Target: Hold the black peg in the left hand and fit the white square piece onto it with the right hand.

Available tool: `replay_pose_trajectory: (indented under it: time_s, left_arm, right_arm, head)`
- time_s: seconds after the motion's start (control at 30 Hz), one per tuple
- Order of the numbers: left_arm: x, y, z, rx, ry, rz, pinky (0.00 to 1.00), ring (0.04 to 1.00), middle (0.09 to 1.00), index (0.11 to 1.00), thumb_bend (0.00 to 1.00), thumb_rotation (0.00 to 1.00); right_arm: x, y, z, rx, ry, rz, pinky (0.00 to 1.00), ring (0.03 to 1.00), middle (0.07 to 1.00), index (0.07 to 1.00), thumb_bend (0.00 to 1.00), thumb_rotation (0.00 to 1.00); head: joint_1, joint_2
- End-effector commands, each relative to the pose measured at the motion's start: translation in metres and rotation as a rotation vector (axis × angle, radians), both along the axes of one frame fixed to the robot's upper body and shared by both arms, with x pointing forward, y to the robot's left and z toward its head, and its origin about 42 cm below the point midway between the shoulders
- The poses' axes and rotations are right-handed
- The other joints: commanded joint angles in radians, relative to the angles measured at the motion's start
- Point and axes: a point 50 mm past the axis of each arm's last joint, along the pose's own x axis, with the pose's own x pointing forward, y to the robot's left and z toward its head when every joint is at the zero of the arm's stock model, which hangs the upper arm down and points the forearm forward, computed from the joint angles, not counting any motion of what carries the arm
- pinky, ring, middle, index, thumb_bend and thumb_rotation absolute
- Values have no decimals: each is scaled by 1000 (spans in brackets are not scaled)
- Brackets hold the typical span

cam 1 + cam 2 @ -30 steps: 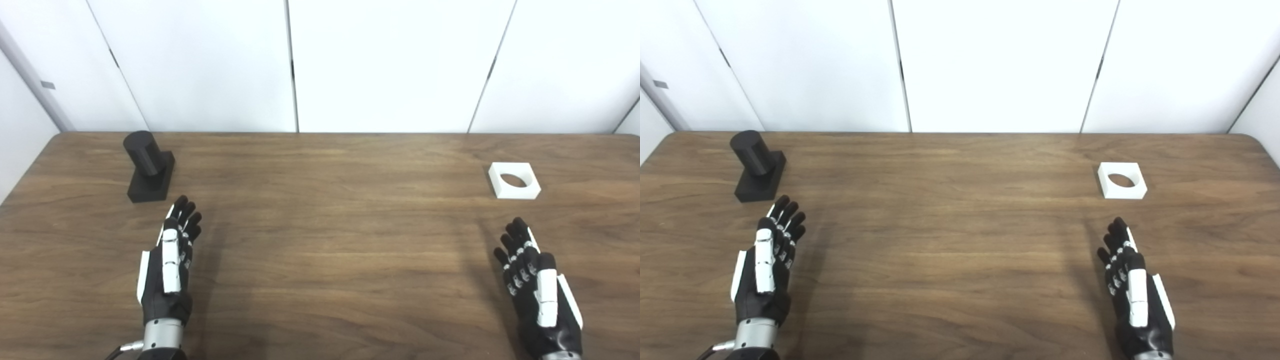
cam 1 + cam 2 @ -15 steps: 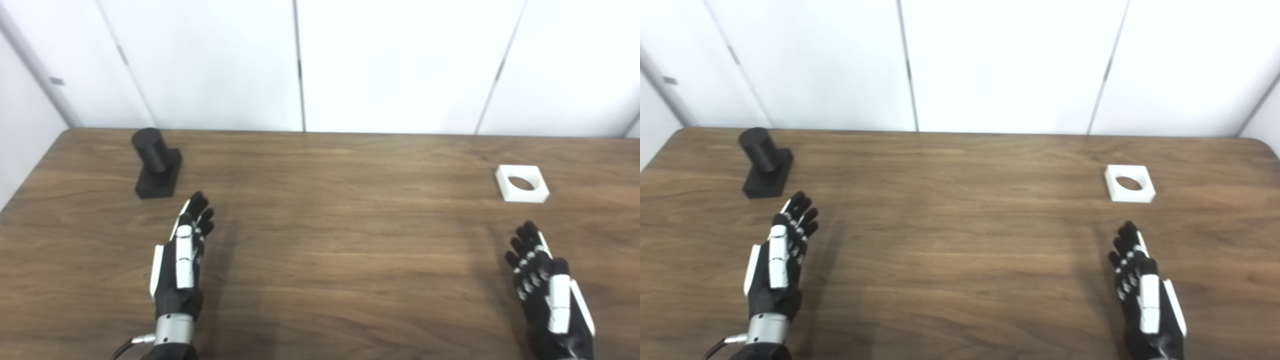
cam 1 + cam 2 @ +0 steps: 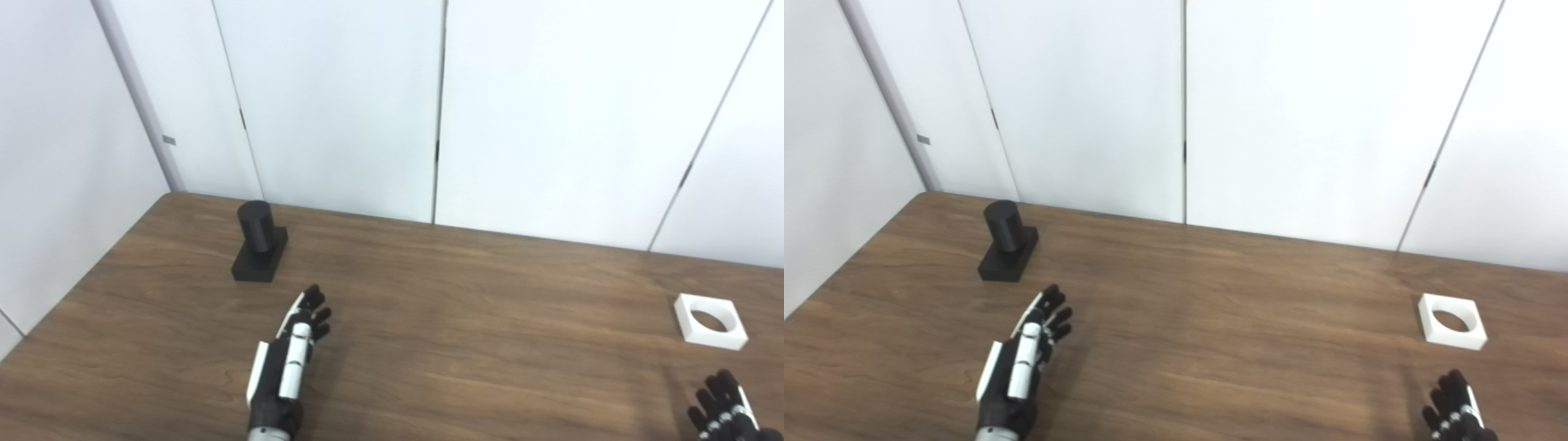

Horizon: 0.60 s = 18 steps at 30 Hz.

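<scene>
The black peg (image 3: 259, 240), a round post on an oblong base, stands upright at the table's far left. My left hand (image 3: 286, 364) lies open just above the table, in front of the peg and to its right, holding nothing. At the right side the white square piece (image 3: 710, 320) with its round hole lies flat. Only the fingers (image 3: 1456, 410) of my right hand (image 3: 726, 411) show at the bottom edge, spread apart and empty, nearer to me than the white piece.
The brown wooden table (image 3: 478, 318) ends at white wall panels (image 3: 441, 110) behind and on the left. Bare wood lies between the peg and the white piece.
The camera has tilted up and turned left, so the whole scene has slid down and right. Both hands look unchanged on the table, still open; the peg and white piece have not moved.
</scene>
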Motion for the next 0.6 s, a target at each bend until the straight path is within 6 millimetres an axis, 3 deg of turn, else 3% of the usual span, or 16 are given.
replay_pose_trajectory:
  time_s: [0.0,0.33,0.57]
  left_arm:
    - [-34,-11,-13,-37,36,45,892,902,938,936,514,908]
    - [-33,-16,-16,-30,36,37,874,904,940,939,478,927]
    - [-32,-16,-17,-22,40,41,871,903,938,937,452,939]
  right_arm:
    - [-3,-6,-17,0,38,-8,1000,1000,1000,1000,681,1000]
    - [-1,-10,-19,-21,42,0,1000,1000,1000,1000,775,1000]
    - [0,-10,-22,-19,30,13,1000,1000,1000,1000,759,1000]
  head:
    - [7,-3]
    - [33,-30]
    - [29,-46]
